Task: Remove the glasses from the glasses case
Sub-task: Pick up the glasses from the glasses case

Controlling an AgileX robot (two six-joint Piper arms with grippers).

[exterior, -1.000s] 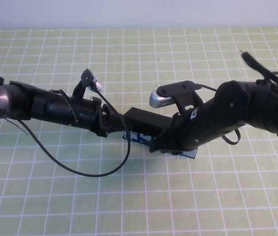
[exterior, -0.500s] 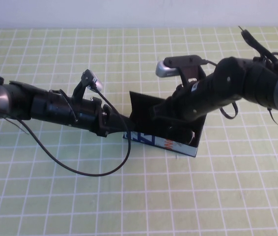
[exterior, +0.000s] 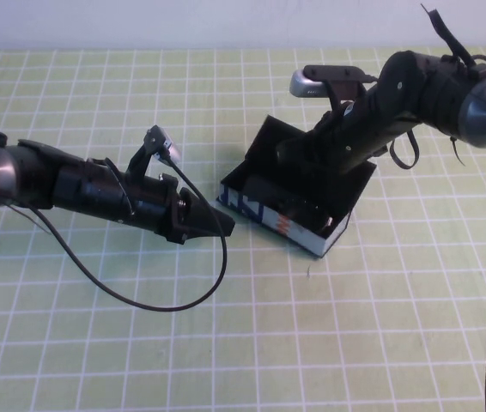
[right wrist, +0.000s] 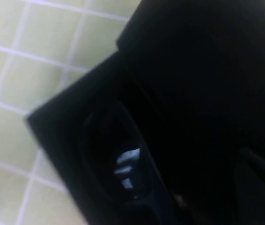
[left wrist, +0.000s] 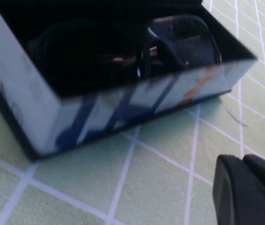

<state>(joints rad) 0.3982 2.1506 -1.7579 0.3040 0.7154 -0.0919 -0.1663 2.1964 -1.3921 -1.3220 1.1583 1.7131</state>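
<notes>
Glasses (left wrist: 179, 42) inside open glasses case (exterior: 264, 210) — left hand (exterior: 213, 225) closed beside it, right hand (exterior: 299, 154) unclear.

The left arm reached in from the left edge of the high view toward the centre, lying low and nearly level, its left gripper (exterior: 213, 225) just left of the middle with its fingers (left wrist: 247, 190) pressed together into a point. The right arm came in from the upper right corner, bent downward, with the right gripper (exterior: 299, 153) at upper centre.
</notes>
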